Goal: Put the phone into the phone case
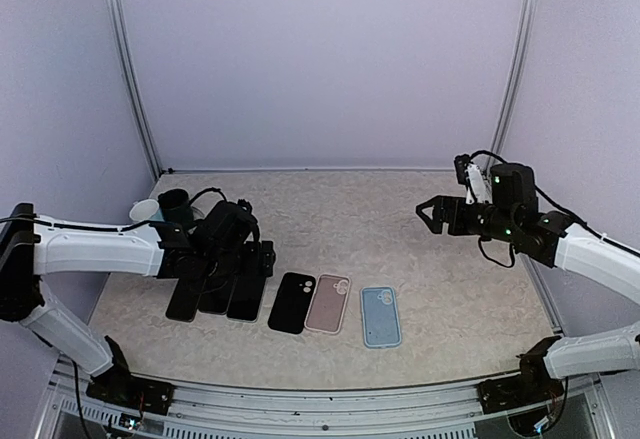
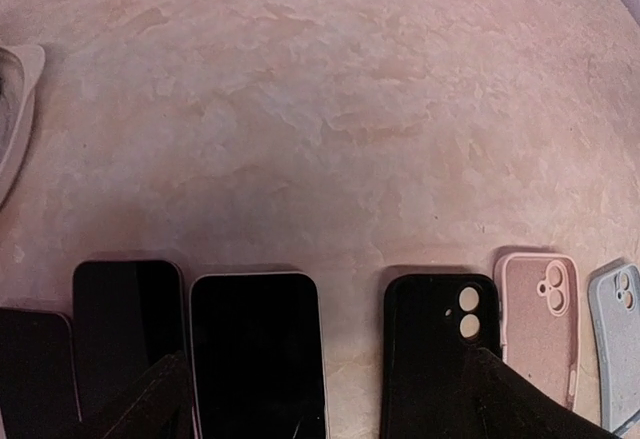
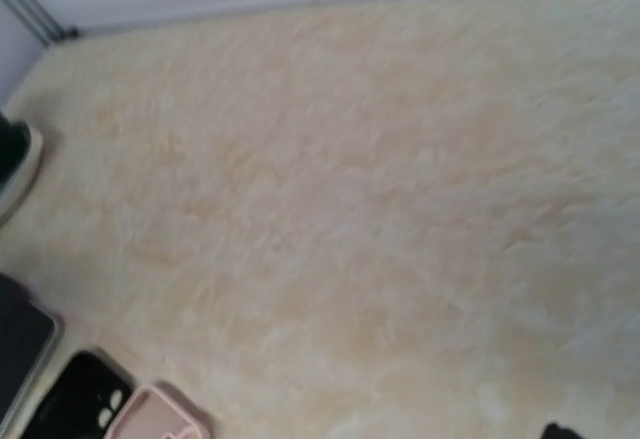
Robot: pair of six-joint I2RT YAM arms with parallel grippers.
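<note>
Occlusion is affecting the phones (image 1: 215,294). From above, my left arm (image 1: 100,249) is covering their far ends. In the left wrist view their near ends are running off the bottom edge, and the leftmost phone is showing only a corner.

My left gripper (image 2: 326,354) is hovering over the phones with its fingers (image 2: 140,409) spread wide and gripping nothing. Only two dark finger shapes are showing. My right gripper (image 1: 425,216) is hanging over the right side of the table (image 1: 400,249), jaws parted wide with nothing between them. Its own camera is catching just a dark sliver of the gripper at the bottom edge, and that picture is blurred.

Clearance: the phones are lying flat, side by side and close together, at the table's front left.
- The black case (image 1: 292,302) is lying just beside the rightmost phone, across a narrow gap.
- The pink case (image 1: 328,302) is lying close against the black one; I cannot tell whether they are touching.
- The blue case (image 1: 380,316) is sitting slightly apart to the right.

Bare tabletop is stretching from this row to the rear wall (image 1: 320,59). A white cup (image 1: 143,211) and a dark cup (image 1: 176,205) are standing behind my left arm, near the left wall.

Count: I am seeing three phones, three cases and two cups.
</note>
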